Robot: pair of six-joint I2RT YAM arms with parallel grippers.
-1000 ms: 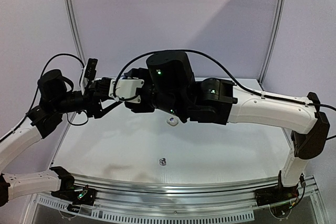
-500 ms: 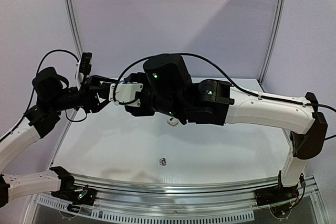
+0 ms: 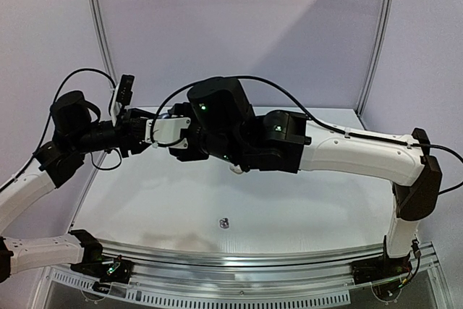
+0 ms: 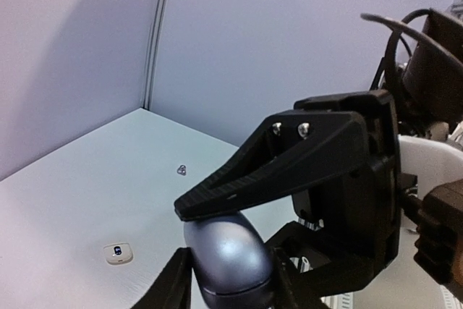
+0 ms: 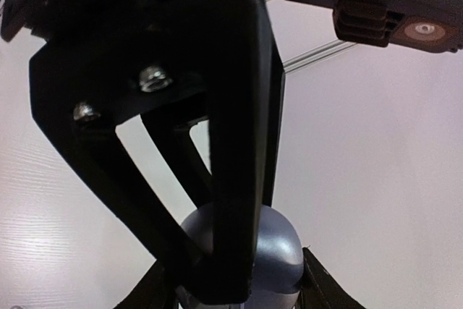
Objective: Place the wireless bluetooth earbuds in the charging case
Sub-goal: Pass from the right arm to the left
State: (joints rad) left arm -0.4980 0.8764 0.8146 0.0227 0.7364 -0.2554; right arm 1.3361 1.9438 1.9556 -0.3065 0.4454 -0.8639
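The left gripper point(image 4: 230, 265) has changed. A second ago its jaws stood wide beside the charging case point(image 4: 228, 247). Now they have drawn in and press the case on both flanks, up in the air above the left part of the table point(image 3: 304, 208). At centre the right gripper point(image 5: 235, 265) is unchanged, jaws parted only as wide as the case and clamped on it crosswise to the left.

We judge the case is now pinned by both arms, for a handover or to brace it for opening. We see no lid gap, and nothing is inserted yet.

One dark silvery earbud point(image 3: 223, 223) lies on the table near front centre. A small white piece point(image 3: 236, 168), likely a flat box with a dark window, sits beneath the right arm. We cannot find the other earbud.

The case is a smooth, satin silver-grey dome, probably slippery. The fingers point(image 4: 289, 171) are matt black plastic wedges, ribbed along the edge. The table is pale and faintly grained.
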